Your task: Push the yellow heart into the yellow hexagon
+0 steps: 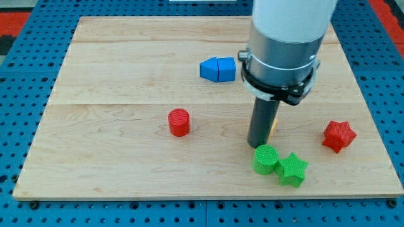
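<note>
Standing pose: my arm (287,38) comes down from the view's top, right of centre, its wide pale and grey body upright over the board (113,157); a black clamp ring circles its lower edge.
Rod: 1 straight dark rod drops plumb from the grey body, showing no lean to either side.
Tip: my tip (258,145) meets the board right of centre, in the lower half, just above the green cylinder (266,159).
End effector state: a plain rod with nothing that opens or closes; it holds nothing and can only press sideways on a block.
Yellow piece: 1 thin yellow sliver (274,123) peeks out at the rod's right edge, touching or just beside it; the rod hides the rest, so I cannot tell whether it is the heart or the hexagon.
Second yellow block: I cannot tell where it lies; the arm covers much of the board's upper right.
Green cylinder: just below my tip, near the board's bottom edge, touching or almost touching the green star (293,169) on its right.
Red star: (339,135) near the board's right edge, well apart from my tip.
Red cylinder: (179,122) left of my tip, near the board's middle, alone.
Blue blocks: 2 blue pieces (218,69) pressed together at upper centre, just left of the arm's body; their exact shapes are unclear.
Board surround: blue pegboard (25,82) on all sides.
</note>
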Motion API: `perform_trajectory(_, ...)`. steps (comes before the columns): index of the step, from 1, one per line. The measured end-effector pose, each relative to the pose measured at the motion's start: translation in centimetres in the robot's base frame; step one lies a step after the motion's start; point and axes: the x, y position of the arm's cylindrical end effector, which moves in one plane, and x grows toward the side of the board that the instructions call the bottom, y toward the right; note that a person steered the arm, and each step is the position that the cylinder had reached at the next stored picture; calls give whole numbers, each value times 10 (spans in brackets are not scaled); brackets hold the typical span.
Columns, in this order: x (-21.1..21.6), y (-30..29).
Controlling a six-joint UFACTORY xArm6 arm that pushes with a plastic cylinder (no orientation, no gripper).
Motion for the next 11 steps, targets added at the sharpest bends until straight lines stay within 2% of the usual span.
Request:
perform_trajectory(1,-27,12)
perform_trajectory(2,-72,17)
perform_trajectory(3,-94,44)
perform_trajectory(4,-82,72)
perform_trajectory(5,-97,68)
perform_trajectory(6,-130,32)
perform_trajectory(7,-158,20)
perform_trajectory(8,-162,20)
perform_trajectory(9,-134,55)
perform_trajectory(10,-176,66)
perform_trajectory(11,-227,25)
